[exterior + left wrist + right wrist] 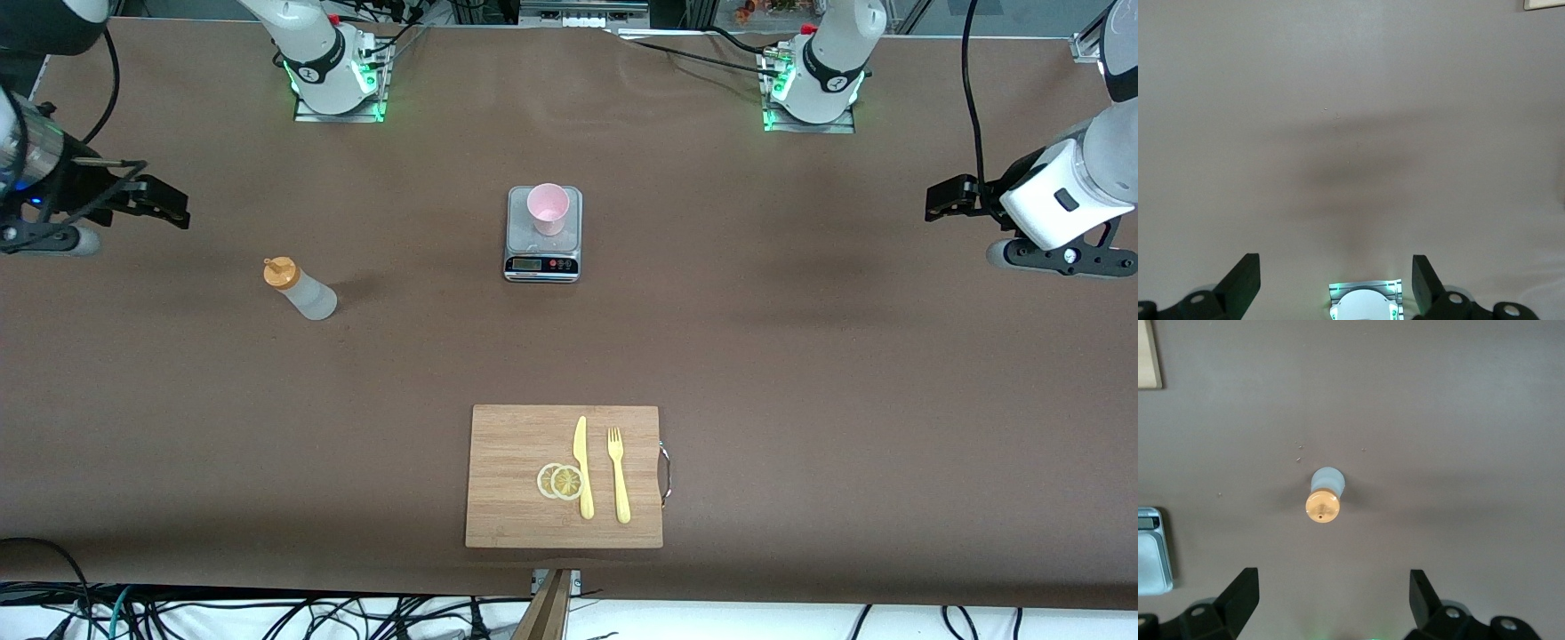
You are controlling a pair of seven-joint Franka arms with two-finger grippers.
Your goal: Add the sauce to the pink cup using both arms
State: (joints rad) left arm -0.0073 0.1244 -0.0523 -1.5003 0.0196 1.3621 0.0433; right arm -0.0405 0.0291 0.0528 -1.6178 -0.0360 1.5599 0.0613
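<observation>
While the sauce (300, 289) and pink cup (548, 208) stand untouched, both grippers—left (1336, 280), right (1333, 595)—hang spread.

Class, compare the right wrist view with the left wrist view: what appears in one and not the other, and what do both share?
Only the right wrist view shows the sauce bottle standing upright on the table, plus an edge of the scale. Only the left wrist view shows the left arm's base between the left tool's open fingers. Both share the bare brown table, a corner of the cutting board, and an open, empty tool, the right tool included.
</observation>
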